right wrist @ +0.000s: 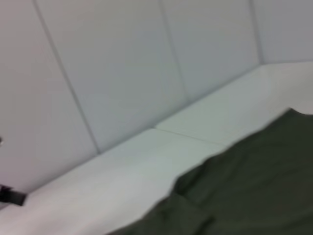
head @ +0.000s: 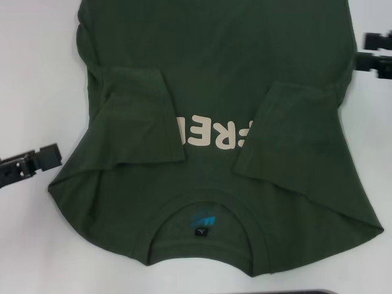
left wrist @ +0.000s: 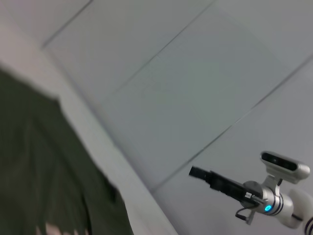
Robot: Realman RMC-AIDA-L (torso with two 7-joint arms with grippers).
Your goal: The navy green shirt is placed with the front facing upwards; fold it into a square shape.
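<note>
shirt count: 1, navy green shirt (head: 214,79), flat on white table (head: 37,73), front up, collar nearest the robot, hem running off the far edge of the head view
sleeves: 2, both folded inward onto the chest; left sleeve (head: 138,116) covers the end of the print, right sleeve (head: 288,131) covers its start
print: cream block letters (head: 211,131), only about 3 showing between the sleeves, upside down from the head view
neck label: 1, blue (head: 203,220), with 1 small dark tag just below it, inside the collar opening
shirt edges: left side rumpled near the shoulder, right shoulder corner spread out toward the table's right side
grippers: 2 in head view
left gripper (head: 52,153): beside the shirt's left shoulder edge, near but apart from the cloth, holding nothing; fingers open or together: cannot tell
right gripper (head: 370,52): at the right edge of the head view, just off the shirt's right side, further from the robot than the left one, 2 dark fingers (head: 375,40) seen apart, nothing between them
left wrist view: shirt edge (left wrist: 44,171) on the table, right arm with its dark gripper (left wrist: 195,172) farther off against the wall
right wrist view: shirt cloth (right wrist: 254,181) on the table, wall panels behind
</note>
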